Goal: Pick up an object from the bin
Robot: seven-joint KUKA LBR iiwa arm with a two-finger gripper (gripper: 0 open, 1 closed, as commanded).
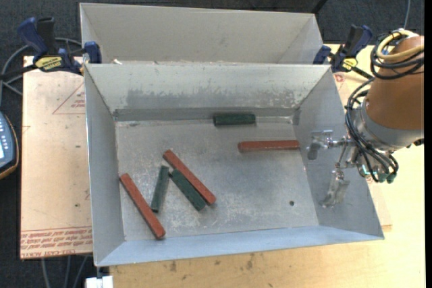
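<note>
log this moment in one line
hand: open, empty | where: right side of bin | nearest: red bar

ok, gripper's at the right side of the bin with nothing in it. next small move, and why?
Probably shift the gripper left, toward the red bar. Its fingers stand apart with nothing between them, close to the bin's right wall, and that bar's right end is the nearest thing to them. The dark green block lies farther left.

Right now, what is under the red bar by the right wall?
Grey bin floor shows all round the red bar; nothing pokes out beneath. The patch directly under it is covered.
</note>
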